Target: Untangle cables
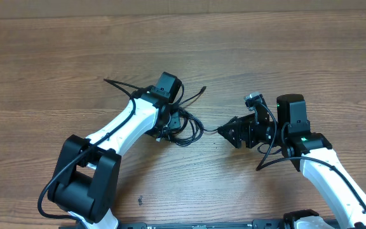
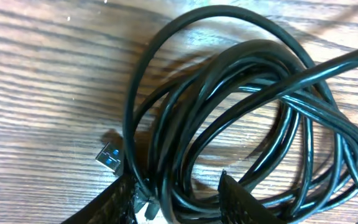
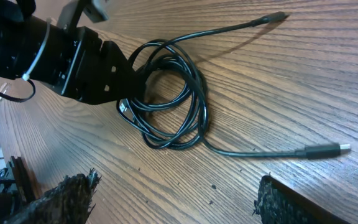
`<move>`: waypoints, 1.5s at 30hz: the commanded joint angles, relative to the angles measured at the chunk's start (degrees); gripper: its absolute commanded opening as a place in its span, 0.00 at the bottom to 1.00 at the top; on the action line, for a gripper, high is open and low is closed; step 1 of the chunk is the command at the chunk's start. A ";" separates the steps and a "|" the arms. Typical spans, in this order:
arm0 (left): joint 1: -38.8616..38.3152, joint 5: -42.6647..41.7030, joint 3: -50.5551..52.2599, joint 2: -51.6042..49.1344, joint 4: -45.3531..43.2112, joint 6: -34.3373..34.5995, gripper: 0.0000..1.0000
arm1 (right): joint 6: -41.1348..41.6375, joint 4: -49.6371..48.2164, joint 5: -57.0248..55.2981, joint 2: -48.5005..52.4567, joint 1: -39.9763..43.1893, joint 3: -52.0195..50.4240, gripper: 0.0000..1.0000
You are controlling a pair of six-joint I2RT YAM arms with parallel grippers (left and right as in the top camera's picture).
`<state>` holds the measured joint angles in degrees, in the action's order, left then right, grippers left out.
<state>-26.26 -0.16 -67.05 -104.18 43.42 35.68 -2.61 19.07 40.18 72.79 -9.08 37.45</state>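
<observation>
Where the left claw point(image 2: 178, 188) sits, cables point(image 2: 253, 56) lie between its fingers point(image 2: 247, 202), perhaps gripped.

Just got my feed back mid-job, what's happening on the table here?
The left gripper is down on the tangled coil of black cables, fingers straddling several strands; a firm grip can't be confirmed. The right gripper hangs open and empty beside a loose plug end. The cables are not yet separated.
</observation>
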 commanded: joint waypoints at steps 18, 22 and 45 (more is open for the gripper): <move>-0.39 0.85 1.88 -0.72 -0.09 2.16 0.04 | -0.28 -0.52 -0.33 -1.07 -0.28 1.25 0.84; -0.39 0.76 1.86 -0.70 -1.62 -1.88 0.04 | -0.26 -0.52 -0.33 -1.07 -0.28 1.25 0.84; -0.37 -17.92 -11.15 2.19 4.83 -50.93 0.04 | -6.29 -0.48 8.44 -1.09 -0.31 1.25 0.84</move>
<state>-26.26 -15.18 -74.81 -104.16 47.18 -10.33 -5.80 18.92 44.60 72.79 -9.10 37.45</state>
